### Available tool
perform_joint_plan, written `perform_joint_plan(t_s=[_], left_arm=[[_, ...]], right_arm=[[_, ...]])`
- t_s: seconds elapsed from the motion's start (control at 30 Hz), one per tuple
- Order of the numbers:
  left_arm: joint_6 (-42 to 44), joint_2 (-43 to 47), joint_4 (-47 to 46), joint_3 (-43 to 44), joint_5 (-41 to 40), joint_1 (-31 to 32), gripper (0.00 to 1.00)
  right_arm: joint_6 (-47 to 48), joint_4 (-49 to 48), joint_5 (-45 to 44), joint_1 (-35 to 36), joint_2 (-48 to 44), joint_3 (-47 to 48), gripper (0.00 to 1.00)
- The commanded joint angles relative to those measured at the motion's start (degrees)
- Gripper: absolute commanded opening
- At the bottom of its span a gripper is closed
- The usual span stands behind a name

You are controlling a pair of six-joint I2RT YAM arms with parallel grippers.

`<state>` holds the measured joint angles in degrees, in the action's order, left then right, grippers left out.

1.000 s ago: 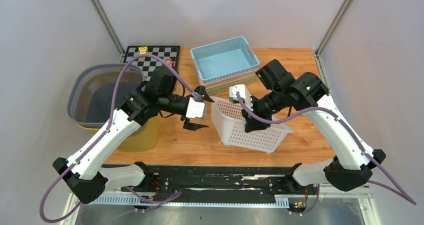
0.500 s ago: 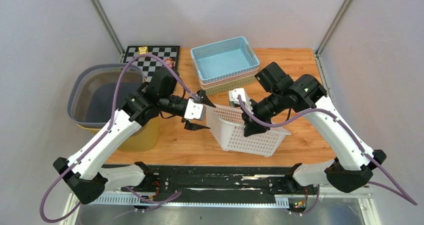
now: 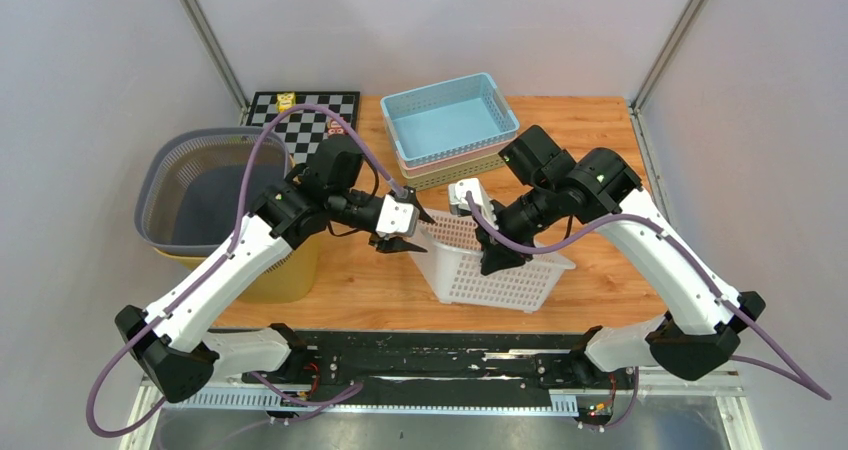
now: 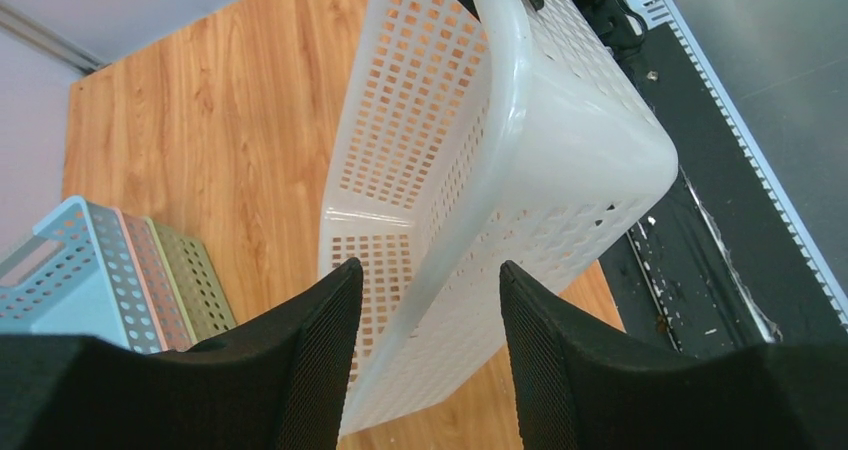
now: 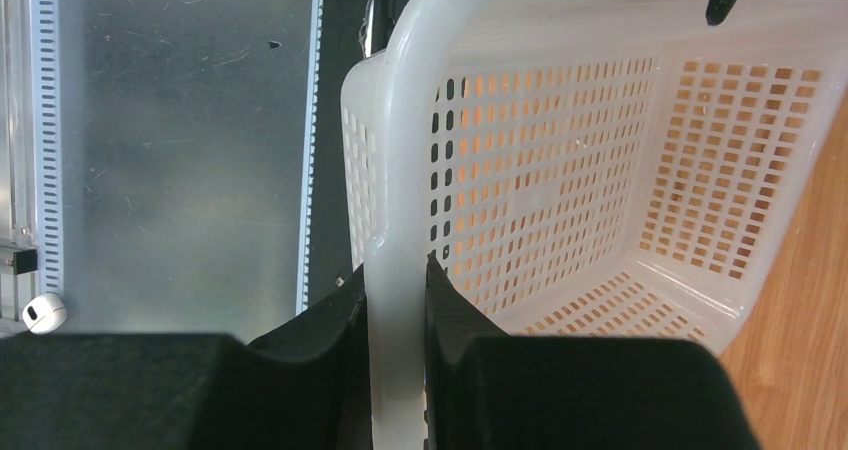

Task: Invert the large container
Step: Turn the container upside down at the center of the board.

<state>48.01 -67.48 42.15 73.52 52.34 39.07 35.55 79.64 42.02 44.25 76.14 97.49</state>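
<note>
The large container is a white perforated basket (image 3: pixel 497 273) at the table's middle front, opening upward and slightly tilted. My right gripper (image 3: pixel 490 257) is shut on the basket's rim (image 5: pixel 397 170); in the right wrist view both fingers (image 5: pixel 340 330) press that rim. My left gripper (image 3: pixel 402 229) is open at the basket's left end. In the left wrist view the basket's rim (image 4: pixel 500 120) runs between my spread fingers (image 4: pixel 320 330), with gaps on both sides.
A stack of blue, pink and green trays (image 3: pixel 450 120) sits at the back. A chessboard (image 3: pixel 303 107) lies back left. A grey mesh bowl (image 3: pixel 195 185) rests on a yellow bin (image 3: pixel 290 275) at left. A black rail (image 3: pixel 440 355) runs along the near edge.
The basket is still tilted and has barely moved. My left gripper has barely moved, and its fingers straddle the rim. My right gripper keeps its hold.
</note>
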Motion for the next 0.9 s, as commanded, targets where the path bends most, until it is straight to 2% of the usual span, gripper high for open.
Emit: perform_joint_plan(t_s=[0.0,0.23,0.5,0.63,0.67,0.73,0.87], left_arm=[[-0.9,0.5,-1.9,-1.4,0.8,-0.3,0.52],[-0.9,0.8,-2.1,-1.6,0.7,-0.3,0.34],[-0.9,1.2,-2.0,-1.7,0.9,-0.3,0.17],[-0.9,1.5,-2.0,-1.8,1.2,-0.3,0.04],[-0.9,1.6,-2.1,-1.9,1.3,-0.3,0.00],[-1.7,1.6,-2.7,-2.3,1.6,-0.3,0.00],[-5.0,1.4,-5.0,-3.3,2.8,-0.3,0.00]], right_arm=[[-0.1,-1.4,1.0,1.4,0.1,0.5,0.03],[-0.3,-1.4,-0.4,1.7,0.0,0.8,0.03],[-0.5,-1.3,-1.8,1.9,-0.4,1.3,0.03],[-0.6,-1.4,-2.6,2.0,-0.6,1.5,0.03],[-0.5,-1.5,-3.0,1.9,-0.7,1.5,0.04],[-0.6,-1.7,-3.7,2.0,-0.9,1.5,0.08],[-0.6,-2.4,-5.3,2.0,-1.4,1.1,0.22]])
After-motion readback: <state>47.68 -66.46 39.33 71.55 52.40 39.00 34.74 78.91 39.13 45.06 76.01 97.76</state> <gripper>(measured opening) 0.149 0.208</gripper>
